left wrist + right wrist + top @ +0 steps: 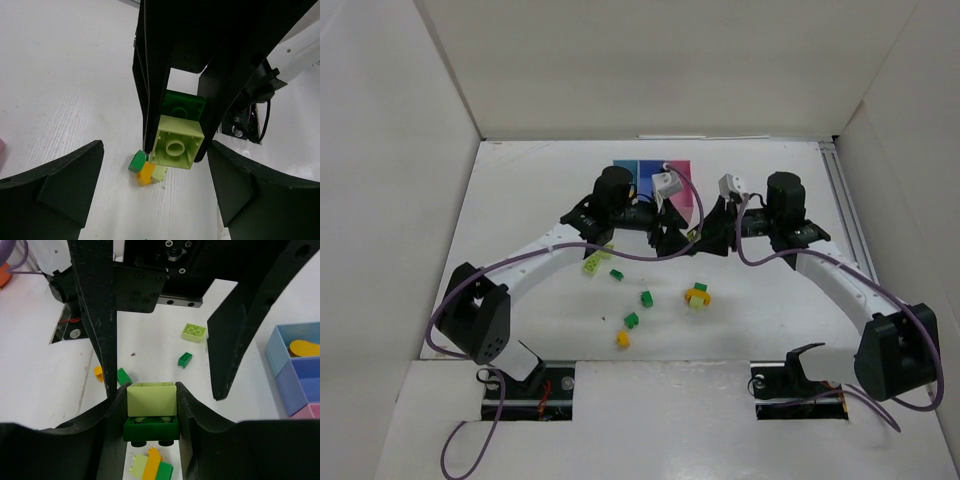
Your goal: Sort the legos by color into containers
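My right gripper (pixel 151 412) is shut on two stacked legos, a lime brick (pixel 151 399) on a dark green brick (pixel 151 427), held above the table. In the left wrist view the same lime brick (pixel 176 146) hangs between the right gripper's fingers (pixel 150 100). My left gripper (pixel 160 192) is open, its fingers (pixel 95 315) standing wide on either side of the stack without touching it. Below lies a joined lime, orange and green cluster (pixel 150 467). The containers (pixel 655 172) sit behind both arms, partly hidden.
Loose legos lie on the table: two lime ones (pixel 592 263), green ones (pixel 616 274) (pixel 646 298) (pixel 631 320), an orange one (pixel 623 339). The light blue bin (pixel 280 347) holds a yellow-orange piece (pixel 305 347); periwinkle (pixel 300 385) and pink (pixel 307 412) bins adjoin it.
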Robot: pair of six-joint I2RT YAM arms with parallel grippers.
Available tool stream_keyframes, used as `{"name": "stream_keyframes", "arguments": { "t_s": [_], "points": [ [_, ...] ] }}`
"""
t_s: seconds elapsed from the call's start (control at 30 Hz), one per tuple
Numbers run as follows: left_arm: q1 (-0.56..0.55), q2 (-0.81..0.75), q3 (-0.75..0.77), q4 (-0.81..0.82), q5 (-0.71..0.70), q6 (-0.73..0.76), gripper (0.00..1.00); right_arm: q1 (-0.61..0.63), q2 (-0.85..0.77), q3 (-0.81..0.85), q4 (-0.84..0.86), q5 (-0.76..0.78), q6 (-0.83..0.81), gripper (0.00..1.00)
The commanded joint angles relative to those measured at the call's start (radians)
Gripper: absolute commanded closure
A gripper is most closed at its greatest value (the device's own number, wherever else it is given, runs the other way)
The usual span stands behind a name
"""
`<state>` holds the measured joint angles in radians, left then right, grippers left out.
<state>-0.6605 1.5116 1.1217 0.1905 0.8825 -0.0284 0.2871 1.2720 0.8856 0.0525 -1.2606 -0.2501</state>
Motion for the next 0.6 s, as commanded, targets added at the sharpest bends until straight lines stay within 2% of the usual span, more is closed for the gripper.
{"name": "stream_keyframes", "arguments": {
  "t_s": [0.0,0.07,0.2,0.3,0.4,0.53,0.57],
  "points": [
    [0.006,-0.008,-0.013,0.076,0.122,0.038,0.19,0.02,-0.031,0.013,0.032,-0.025,-0.026,0.94],
    [0.006,-0.019,-0.023,0.076,0.122,0.047,0.19,0.02,-0.031,0.048,0.032,0.004,0.012,1.0],
    [0.006,-0.03,-0.06,0.076,0.095,0.047,0.19,0.009,0.004,0.11,0.032,0.062,0.145,1.0],
    [0.006,-0.051,-0.085,0.11,0.059,0.01,0.18,0.009,0.004,0.13,0.032,0.073,0.187,1.0],
    [0.006,-0.091,-0.106,0.161,0.018,-0.02,0.15,0.009,0.004,0.139,0.032,0.093,0.277,1.0],
    [0.006,-0.129,-0.138,0.231,0.009,-0.062,0.16,0.009,-0.006,0.139,0.032,0.11,0.316,1.0],
    [0.006,-0.129,-0.149,0.295,0.009,-0.097,0.16,0.009,-0.006,0.139,0.032,0.121,0.328,1.0]
  ]
}}
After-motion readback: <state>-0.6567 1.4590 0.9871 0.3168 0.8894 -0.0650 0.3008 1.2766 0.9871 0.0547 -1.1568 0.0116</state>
